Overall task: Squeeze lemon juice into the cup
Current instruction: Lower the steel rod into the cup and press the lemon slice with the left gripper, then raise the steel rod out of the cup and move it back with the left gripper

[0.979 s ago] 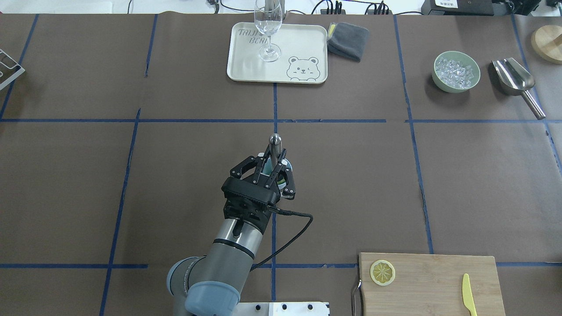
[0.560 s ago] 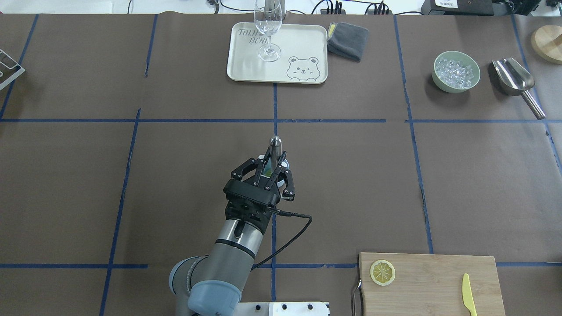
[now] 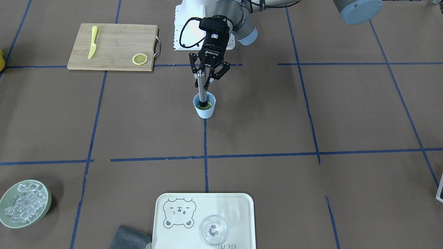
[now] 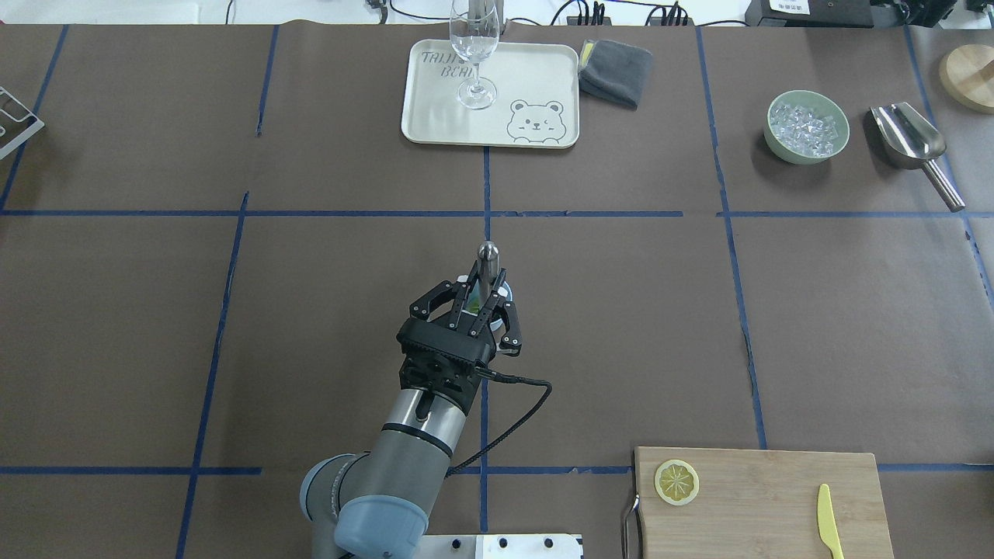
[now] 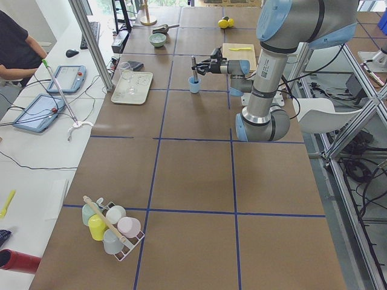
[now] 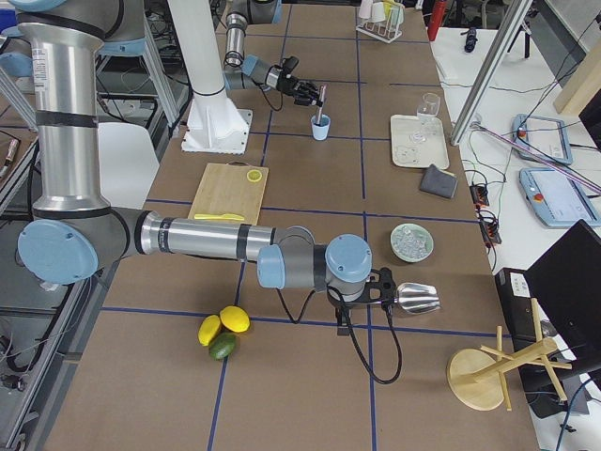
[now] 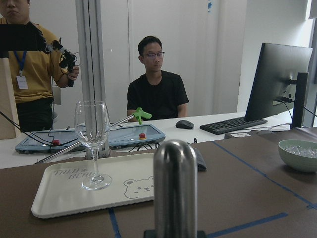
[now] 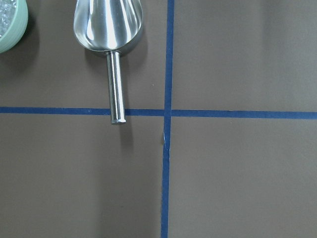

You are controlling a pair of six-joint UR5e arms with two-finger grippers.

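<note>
The left fingers (image 3: 211,77) are clamped on a steel muddler (image 3: 200,88) that stands upright in the light-blue cup (image 3: 205,110) at mid-bench, its foot on a greenish slice. One lemon slice (image 3: 139,59) lies on the cutting board (image 3: 110,45), near the robot on its right. The right fingers (image 6: 380,287) hover beside the scoop (image 6: 418,297); I cannot tell how far open they are.

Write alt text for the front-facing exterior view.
The left gripper holds a metal muddler standing in a light-blue cup at mid-table. A lemon slice and yellow knife lie on a cutting board; a stemmed glass stands on a tray.
</note>
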